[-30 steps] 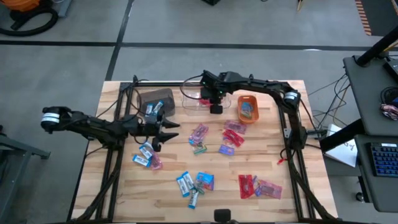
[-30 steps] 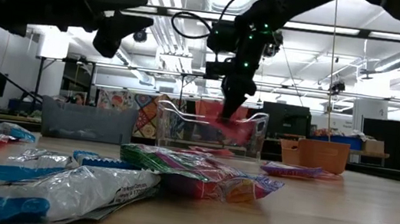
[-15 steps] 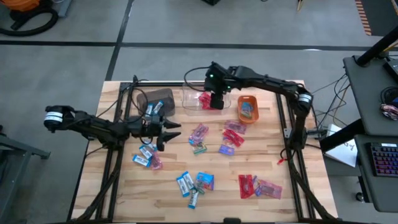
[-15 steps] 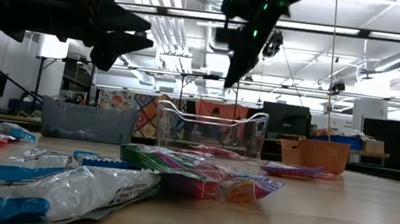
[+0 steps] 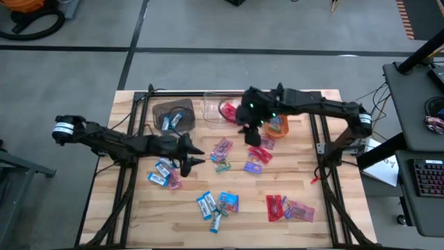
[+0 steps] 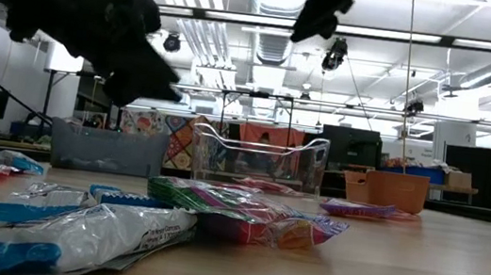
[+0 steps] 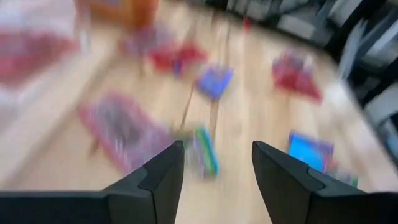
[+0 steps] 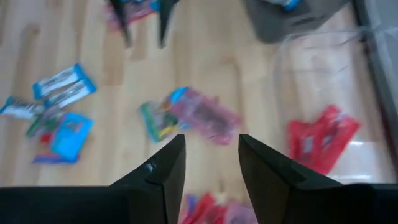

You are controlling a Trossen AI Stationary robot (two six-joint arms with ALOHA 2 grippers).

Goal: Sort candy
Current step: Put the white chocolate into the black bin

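Note:
Wrapped candy lies scattered on the wooden table: a pink piece [image 5: 222, 148], red ones [image 5: 260, 147], blue-and-white ones [image 5: 161, 173] and several more near the front. Two red candies lie in the clear bin [image 5: 211, 110], and blue candy lies in the brown bin [image 5: 173, 114]. My left gripper [image 5: 196, 157] hovers open, low, just left of the pink piece [image 7: 124, 127]. My right gripper [image 5: 250, 132] hangs open high above the table, between the clear bin and the orange bin [image 5: 277, 123], with nothing between its fingers [image 8: 208, 168].
The three bins stand in a row along the far edge, seen in the low view as the grey-brown bin [image 6: 106, 148], the clear bin [image 6: 257, 158] and the orange bin [image 6: 395, 190]. Black frame rails run along the table's left and right sides.
My right gripper has let go of a red candy, which now lies in the clear bin. It has risen well clear and swung toward the table's right and near side. My left gripper has tipped downward and crept toward the pink candy at mid-table.

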